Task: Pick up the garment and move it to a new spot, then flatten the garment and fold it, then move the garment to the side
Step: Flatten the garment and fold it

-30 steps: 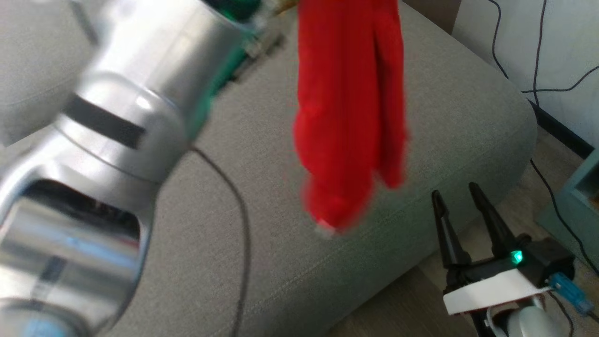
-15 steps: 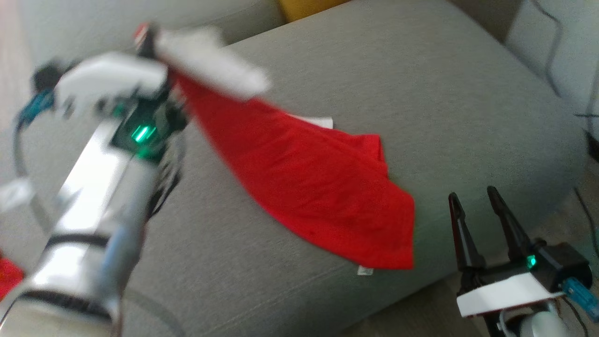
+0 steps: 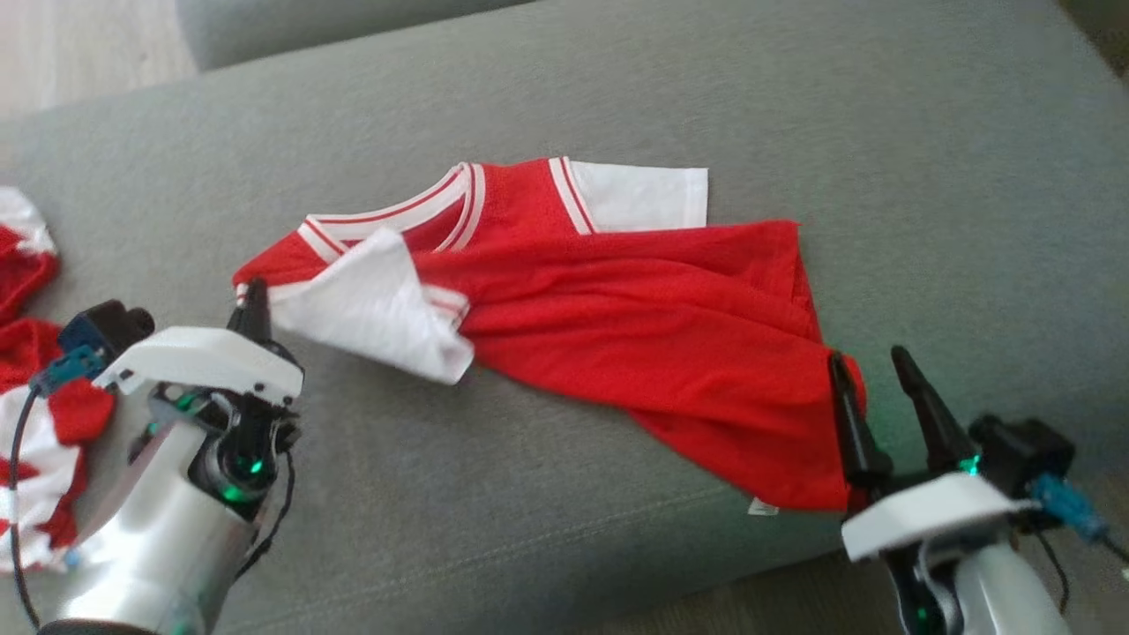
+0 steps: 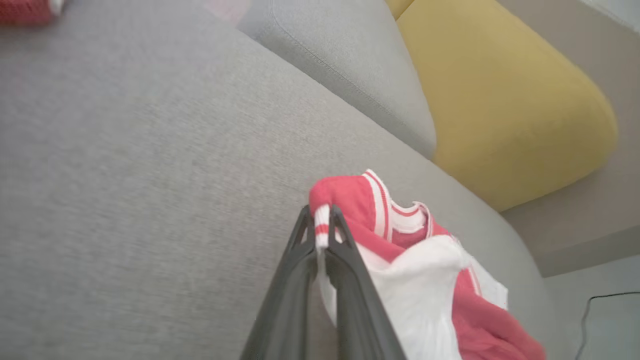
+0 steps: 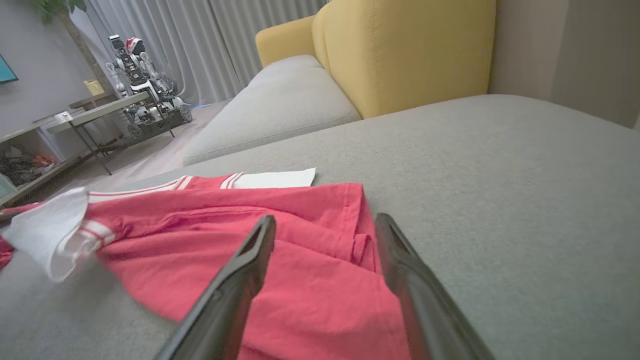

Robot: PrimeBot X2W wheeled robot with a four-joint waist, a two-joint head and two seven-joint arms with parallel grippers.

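Your red-and-white garment [image 3: 635, 309] lies rumpled and partly spread across the grey cushion [image 3: 794, 106]. Your left gripper [image 4: 322, 217] is pinched tight on its striped sleeve edge, and your right gripper [image 3: 867, 362] hovers over the hem corner, fingers spread wide.

Grey sofa cushion [image 3: 617, 79]: rumpled red-and-white shirt [image 3: 635, 326] lying mid-surface; more red-white clothes [image 3: 26, 291] at left edge.

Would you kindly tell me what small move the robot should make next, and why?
Probably close the open right hand on the near hem of the red jersey: the left hand is shut on its sleeve edge, and it lies creased on the grey cushion, so pulling both ends apart should flatten it.
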